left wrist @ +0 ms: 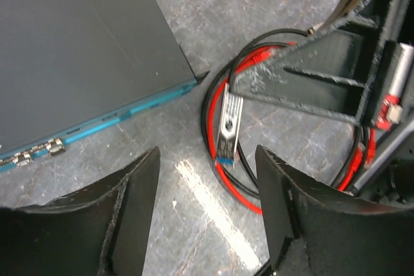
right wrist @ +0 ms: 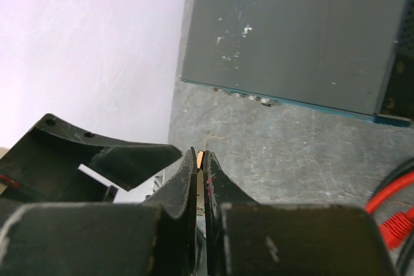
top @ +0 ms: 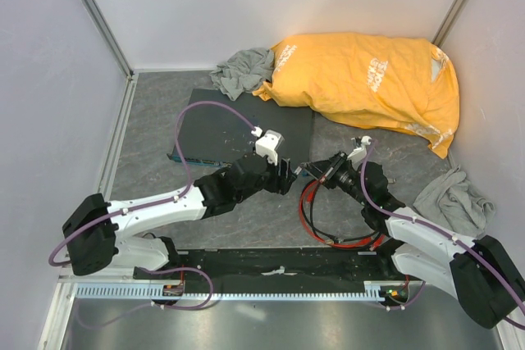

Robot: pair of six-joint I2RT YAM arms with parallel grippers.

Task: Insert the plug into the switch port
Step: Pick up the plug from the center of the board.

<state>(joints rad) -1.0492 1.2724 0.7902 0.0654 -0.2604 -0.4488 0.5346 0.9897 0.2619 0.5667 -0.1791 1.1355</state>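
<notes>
In the top view, the left gripper (top: 287, 175) and the right gripper (top: 316, 171) are seen almost tip to tip near the middle of the grey marbled counter (top: 156, 120). They are just beside the near right corner of the flat dark grey rectangular box (top: 238, 129). The thin red cable (top: 310, 219) is coiled on the counter under the right gripper, together with a black cable. The plug is too small to be made out here. A crumpled yellow bag (top: 369, 79) and a grey cloth (top: 242, 67) lie behind the box.

In the left wrist view, the left fingers (left wrist: 132, 211) are spread wide, with the plug, cable loops and counter seen in the gap between them. The blue-green front edge (left wrist: 136, 111) of the box runs off to the lower left. The row of small square ports (left wrist: 39, 153) is seen at its far left, well apart from the fingers. The red cable loops lie to the right, behind the silvery plug held in the right fingertips.

In the right wrist view, the right fingers (right wrist: 184, 185) are pressed nearly together on the small plug (right wrist: 200, 157). Only a pale orange tip shows in the narrow gap; the rest is hidden by the pads. The plug is held apart from the box, whose port-lined edge lies ahead across a strip of bare counter. Which port it faces cannot be told.
</notes>
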